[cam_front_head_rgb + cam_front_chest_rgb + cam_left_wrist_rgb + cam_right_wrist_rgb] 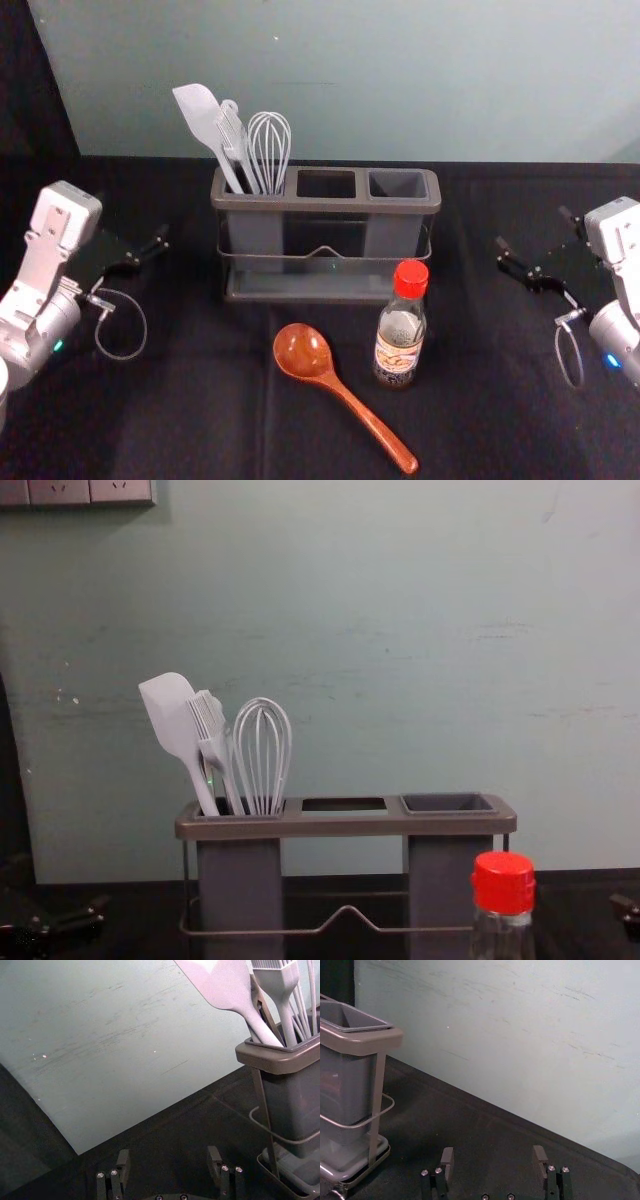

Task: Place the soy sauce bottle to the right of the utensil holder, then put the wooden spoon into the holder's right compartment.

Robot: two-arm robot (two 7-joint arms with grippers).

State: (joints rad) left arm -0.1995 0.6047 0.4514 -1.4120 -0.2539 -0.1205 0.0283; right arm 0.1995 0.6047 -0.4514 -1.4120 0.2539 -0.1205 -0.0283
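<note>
Head view: The utensil holder (330, 204) stands on the table (210, 400); spatula (203, 118) and whisk (269, 140) occupy its left compartment. The soy sauce bottle (400, 335) stands upright in front of the holder's right part. The wooden spoon (345, 393) lies left of the bottle, bowl toward the holder. Left gripper (135, 218) and right gripper (532, 227) flank the holder, well apart.

Left wrist view: left gripper (168, 1157) released, empty.

Right wrist view: right gripper (493, 1156) released, empty.

Chest view: bottle overlaps the holder's right end.
</note>
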